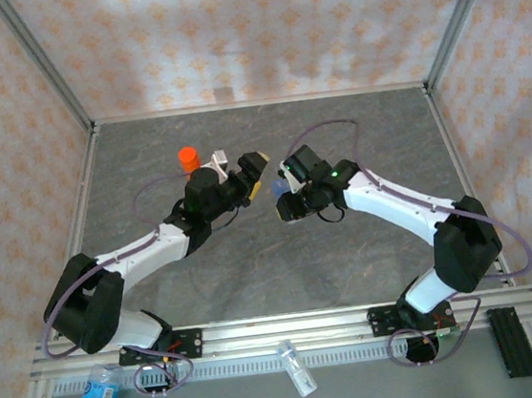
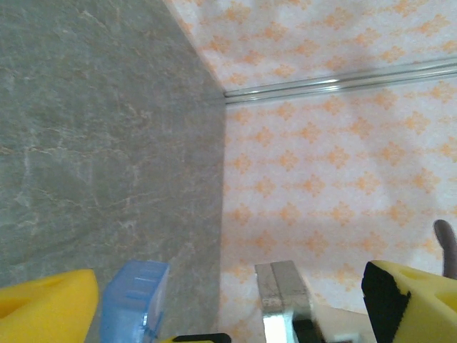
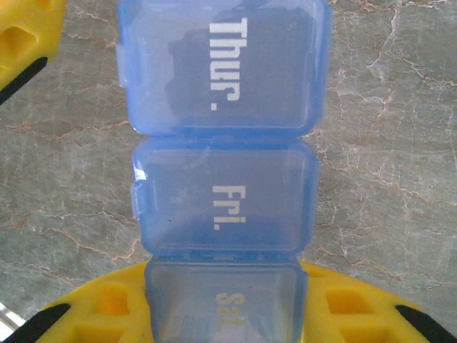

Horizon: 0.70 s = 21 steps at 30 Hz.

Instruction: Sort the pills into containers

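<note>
The containers (image 3: 223, 143) are a translucent blue strip whose lids read Thur., Fri. and Sat., all closed. My right gripper (image 3: 225, 318) is shut on the Sat. end, with yellow pads on both sides. It holds the strip (image 1: 278, 189) above the grey table, mid-scene. My left gripper (image 1: 252, 174) faces it from the left, open, with yellow fingers (image 2: 43, 307) wide apart. The strip's end (image 2: 133, 300) sits just inside the left finger. One left fingertip (image 3: 21, 36) shows beside the Thur. lid. The pills are out of view.
An orange vial (image 1: 188, 157) stands behind the left gripper. A water bottle (image 1: 94, 396) and a clear vial (image 1: 295, 367) lie past the front rail. Patterned walls enclose the grey table (image 1: 371, 273).
</note>
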Motion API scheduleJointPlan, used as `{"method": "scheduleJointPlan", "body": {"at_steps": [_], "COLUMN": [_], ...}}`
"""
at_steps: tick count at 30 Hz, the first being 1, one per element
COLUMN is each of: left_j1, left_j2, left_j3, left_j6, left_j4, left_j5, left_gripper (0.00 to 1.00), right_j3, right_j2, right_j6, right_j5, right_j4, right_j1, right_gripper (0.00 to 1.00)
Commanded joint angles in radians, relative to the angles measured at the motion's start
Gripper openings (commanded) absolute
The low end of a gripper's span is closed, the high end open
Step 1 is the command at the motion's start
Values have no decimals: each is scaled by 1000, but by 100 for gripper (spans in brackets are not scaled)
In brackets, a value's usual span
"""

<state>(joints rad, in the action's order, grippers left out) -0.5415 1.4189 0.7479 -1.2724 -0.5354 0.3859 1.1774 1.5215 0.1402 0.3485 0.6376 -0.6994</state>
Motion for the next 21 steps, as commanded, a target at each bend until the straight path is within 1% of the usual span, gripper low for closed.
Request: {"method": "scheduleJointPlan", "body": {"at_steps": [1, 7, 15, 21], "left_j1": [-1, -9, -32, -51], "left_j2": [6, -8, 7, 11], "left_j3": [-15, -37, -70, -62], "left_j6": [-44, -55, -103, -105], "left_j4": [-87, -84, -157, -158], "left_j5": [27, 26, 26, 19], "left_gripper": [96, 95, 94, 94], "right_j3": [-1, 15, 34, 36], "right_j2": [-11, 0, 16, 23], "right_j6": [-14, -1, 13, 17], "right_j5": [3, -26, -37, -42], "right_j4": [-16, -7, -6, -9], "right_j1": [5, 6, 11, 15], "right_gripper": [34, 33, 33, 33]}}
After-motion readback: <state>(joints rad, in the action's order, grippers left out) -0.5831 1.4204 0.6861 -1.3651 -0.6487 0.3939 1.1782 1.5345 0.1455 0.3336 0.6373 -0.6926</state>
